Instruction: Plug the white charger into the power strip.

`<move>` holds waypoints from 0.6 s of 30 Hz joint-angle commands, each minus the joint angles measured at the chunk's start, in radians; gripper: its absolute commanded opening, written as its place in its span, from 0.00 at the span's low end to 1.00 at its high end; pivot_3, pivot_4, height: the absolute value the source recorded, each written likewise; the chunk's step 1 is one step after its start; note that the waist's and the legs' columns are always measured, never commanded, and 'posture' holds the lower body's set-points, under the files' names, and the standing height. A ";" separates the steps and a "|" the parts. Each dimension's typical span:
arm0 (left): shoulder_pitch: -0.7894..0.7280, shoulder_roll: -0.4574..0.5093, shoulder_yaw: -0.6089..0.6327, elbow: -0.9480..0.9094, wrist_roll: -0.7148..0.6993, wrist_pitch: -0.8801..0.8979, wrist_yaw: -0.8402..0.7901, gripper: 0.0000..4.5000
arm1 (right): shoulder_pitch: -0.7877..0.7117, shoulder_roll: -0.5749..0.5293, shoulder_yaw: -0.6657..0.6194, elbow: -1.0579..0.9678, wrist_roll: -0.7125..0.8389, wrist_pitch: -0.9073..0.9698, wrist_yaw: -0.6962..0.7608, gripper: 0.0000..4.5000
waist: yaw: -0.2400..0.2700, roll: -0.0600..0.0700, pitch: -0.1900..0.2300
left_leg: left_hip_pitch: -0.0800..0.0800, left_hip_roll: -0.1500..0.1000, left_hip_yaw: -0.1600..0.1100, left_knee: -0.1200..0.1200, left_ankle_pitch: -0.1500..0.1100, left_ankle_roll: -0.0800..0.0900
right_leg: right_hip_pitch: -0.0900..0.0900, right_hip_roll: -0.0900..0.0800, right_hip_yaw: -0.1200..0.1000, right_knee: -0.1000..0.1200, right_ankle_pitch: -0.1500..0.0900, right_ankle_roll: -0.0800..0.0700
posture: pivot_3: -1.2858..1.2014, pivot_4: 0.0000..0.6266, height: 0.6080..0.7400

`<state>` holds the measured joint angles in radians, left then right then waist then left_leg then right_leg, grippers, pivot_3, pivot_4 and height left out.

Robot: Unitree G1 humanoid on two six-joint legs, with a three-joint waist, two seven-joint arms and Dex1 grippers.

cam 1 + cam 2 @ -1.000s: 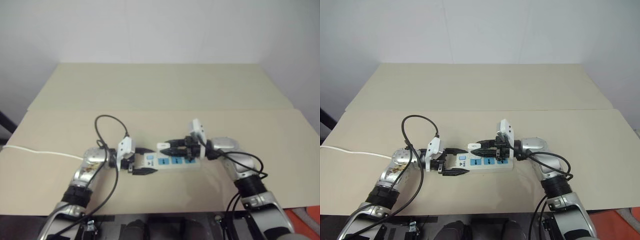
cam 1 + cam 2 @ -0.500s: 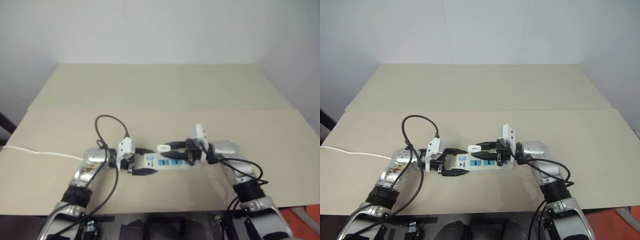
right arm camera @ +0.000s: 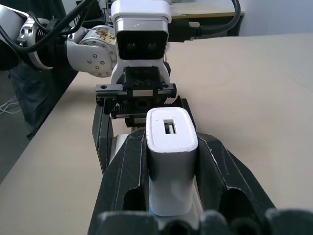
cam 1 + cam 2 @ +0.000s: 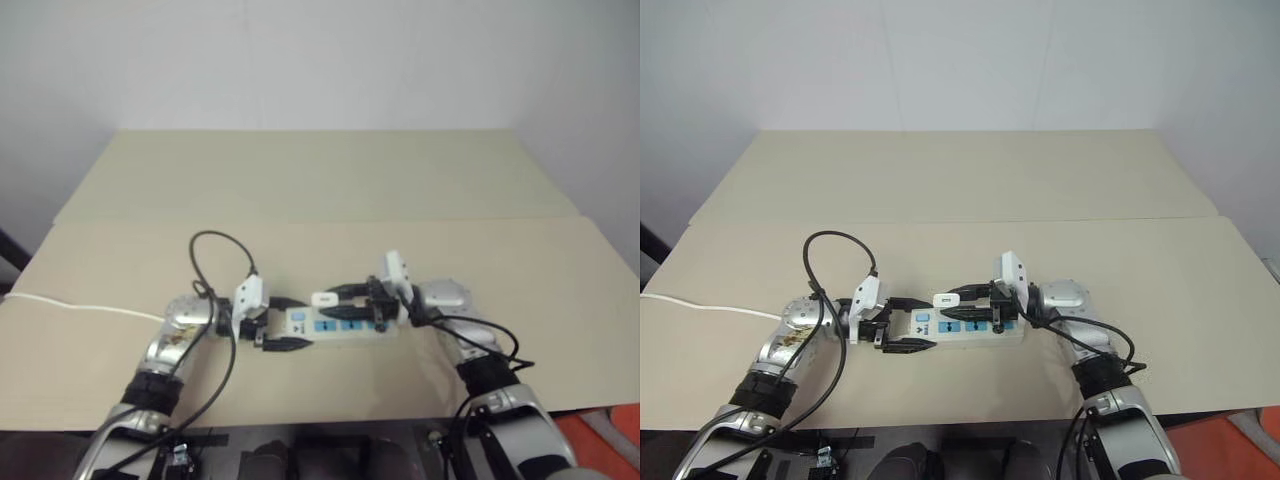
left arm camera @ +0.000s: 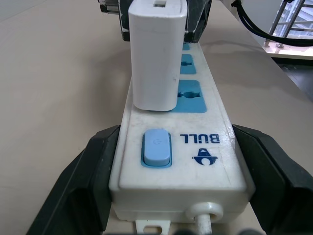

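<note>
The power strip (image 4: 980,330), a white bar with blue sockets, lies across the near table. My left gripper (image 4: 908,323) is shut on its switch end, one finger (image 5: 83,176) on each long side. The white charger (image 4: 946,298) stands upright over the strip (image 5: 215,156), next to the blue switch (image 5: 156,147). My right gripper (image 3: 172,186) is shut on the charger (image 3: 171,142), coming in from the right along the strip. The charger's (image 5: 156,54) base sits at the strip's top face. Whether its pins are in a socket is hidden.
A thin white cord (image 4: 700,303) runs from the left arm off the table's left edge. The beige table (image 4: 960,180) stretches far behind the strip, with a seam across its middle. An orange object (image 4: 1230,440) sits below the table's near right corner.
My right wrist has rolled and its forearm has swung in closer, while the charger stays over the strip's switch end. The left gripper and the strip have not moved.
</note>
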<state>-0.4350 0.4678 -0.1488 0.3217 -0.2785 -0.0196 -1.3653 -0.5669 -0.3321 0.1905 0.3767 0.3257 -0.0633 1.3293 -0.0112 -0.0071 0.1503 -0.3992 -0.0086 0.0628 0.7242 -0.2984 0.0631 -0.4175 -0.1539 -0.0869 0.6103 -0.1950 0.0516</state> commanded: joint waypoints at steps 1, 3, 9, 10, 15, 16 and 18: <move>-0.003 -0.004 -0.008 -0.038 -0.010 -0.008 -0.009 0.73 | 0.022 0.002 0.035 0.052 -0.057 -0.021 -0.001 0.25 | 0.000 0.000 0.000 | 0.000 0.000 0.000 0.000 0.000 0.000 | 0.000 0.000 0.000 0.000 0.000 0.000 | 0.52 0.24 1.00; -0.002 -0.004 -0.007 -0.038 -0.011 -0.008 -0.009 0.73 | 0.028 0.001 0.041 0.070 -0.069 -0.055 0.005 0.25 | 0.000 0.000 0.000 | 0.000 0.000 0.000 0.000 0.000 0.000 | 0.000 0.000 0.000 0.000 0.000 0.000 | 0.52 0.24 1.00; -0.001 -0.002 -0.008 -0.039 -0.012 -0.007 -0.013 0.73 | 0.013 0.004 0.053 0.119 -0.083 -0.074 0.005 0.25 | -0.002 0.000 0.000 | 0.002 0.000 0.000 0.000 0.000 0.000 | 0.001 0.000 0.001 0.000 0.000 0.000 | 0.52 0.24 1.00; -0.001 -0.002 -0.008 -0.039 -0.012 -0.007 -0.013 0.73 | 0.010 0.004 0.055 0.125 -0.086 -0.075 0.005 0.25 | -0.002 0.000 0.000 | 0.002 0.001 0.000 0.000 0.000 0.000 | 0.002 0.000 0.001 0.000 0.000 0.000 | 0.52 0.24 1.00; 0.001 0.000 -0.008 -0.043 -0.013 -0.005 -0.012 0.73 | -0.003 -0.002 0.068 0.130 -0.089 -0.028 0.006 0.25 | -0.004 0.000 0.000 | 0.007 0.001 0.000 -0.001 0.000 0.000 | 0.007 0.001 0.001 -0.001 0.000 0.000 | 0.52 0.24 1.00; 0.002 0.000 -0.008 -0.043 -0.013 -0.005 -0.012 0.73 | -0.004 -0.003 0.069 0.131 -0.089 -0.025 0.006 0.25 | -0.004 0.000 0.000 | 0.010 0.001 0.000 -0.002 0.000 0.000 | 0.009 0.001 0.001 -0.001 0.000 0.000 | 0.52 0.24 1.00; 0.002 -0.001 -0.009 -0.042 -0.013 -0.006 -0.011 0.73 | -0.005 -0.004 0.069 0.130 -0.087 -0.025 0.006 0.25 | -0.004 0.000 0.000 | 0.012 0.002 0.000 -0.003 0.000 0.000 | 0.011 0.001 0.001 -0.001 0.000 -0.001 | 0.52 0.24 1.00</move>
<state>-0.4257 0.4727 -0.1487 0.3219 -0.2762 -0.0168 -1.3575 -0.5906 -0.3243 0.2092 0.4575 0.3243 -0.1248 1.3447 -0.0150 -0.0070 0.1503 -0.3872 -0.0065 0.0629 0.7210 -0.2987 0.0632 -0.4063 -0.1532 -0.0860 0.6090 -0.1954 0.0509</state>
